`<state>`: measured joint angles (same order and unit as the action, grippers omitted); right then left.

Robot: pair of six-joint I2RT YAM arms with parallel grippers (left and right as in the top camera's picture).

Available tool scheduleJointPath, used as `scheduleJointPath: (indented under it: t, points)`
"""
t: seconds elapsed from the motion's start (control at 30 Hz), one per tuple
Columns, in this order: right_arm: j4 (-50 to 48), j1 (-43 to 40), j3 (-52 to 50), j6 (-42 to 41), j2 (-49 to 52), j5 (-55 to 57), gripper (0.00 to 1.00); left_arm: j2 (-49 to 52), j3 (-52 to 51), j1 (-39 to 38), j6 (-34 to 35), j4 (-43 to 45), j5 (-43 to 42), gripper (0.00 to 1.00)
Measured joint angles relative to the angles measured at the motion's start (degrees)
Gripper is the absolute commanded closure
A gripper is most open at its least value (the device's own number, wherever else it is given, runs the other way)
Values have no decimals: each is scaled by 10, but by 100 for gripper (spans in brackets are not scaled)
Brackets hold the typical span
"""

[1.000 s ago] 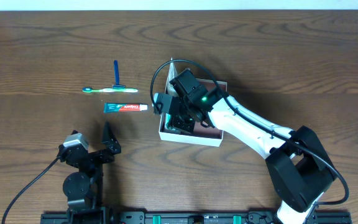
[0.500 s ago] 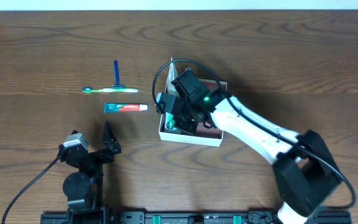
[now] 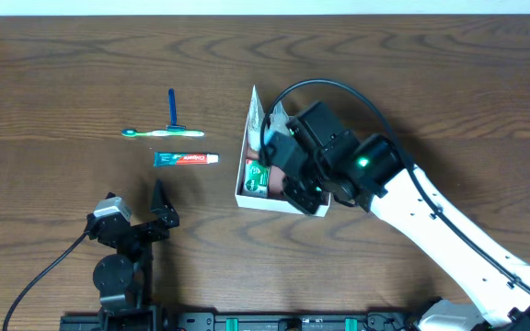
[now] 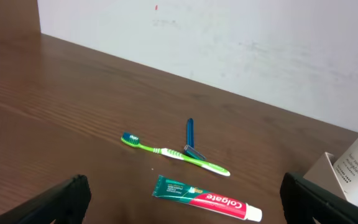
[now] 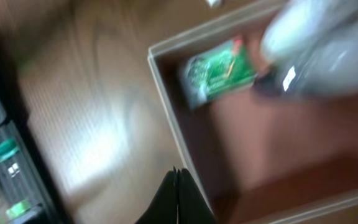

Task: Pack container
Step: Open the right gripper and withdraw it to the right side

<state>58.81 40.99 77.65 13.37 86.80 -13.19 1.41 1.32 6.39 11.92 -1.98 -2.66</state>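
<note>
Right arm sits drawn back toward the near-right compared with a second ago. The green soap box it was covering now shows inside the container, and its jaws have gone from part open to fully closed.

Overhead: the arm's dark wrist hangs over the right half of the container, and its fingertips are hidden beneath it. A white bottle leans in the container's far-left corner, with the soap box just nearer. The left gripper is held well above the table, well apart from the container, jaws spread as wide as they go and nothing between them. Beyond its fingers lie a toothpaste tube, then a green toothbrush, with a blue razor crossing the brush handle.

Left wrist: both fingers show only as dark tips at the bottom corners, wide apart and empty. The toothpaste lies ahead between them, brush and razor farther out. The container's corner and the bottle sit beyond the right-hand finger, at the frame edge.

Right wrist: badly blurred. The right gripper has its fingers pressed together to a single point, holding nothing. They hang above the container's near wall — the pinkish floor opens ahead, with the soap box and the pale bottle at the far end.
</note>
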Motion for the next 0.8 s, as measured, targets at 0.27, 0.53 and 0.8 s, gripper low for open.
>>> scheduleJointPath:
  t: [0.27, 0.53, 0.8]
  points:
    - [70, 0, -65, -78, 5, 0, 99, 0, 0, 0, 0, 0, 0, 2]
    - [31, 0, -129, -101, 7, 0, 99, 0, 0, 0, 0, 0, 0, 2]
    - [-50, 0, -180, -103, 7, 40, 99, 0, 0, 0, 0, 0, 0, 2]
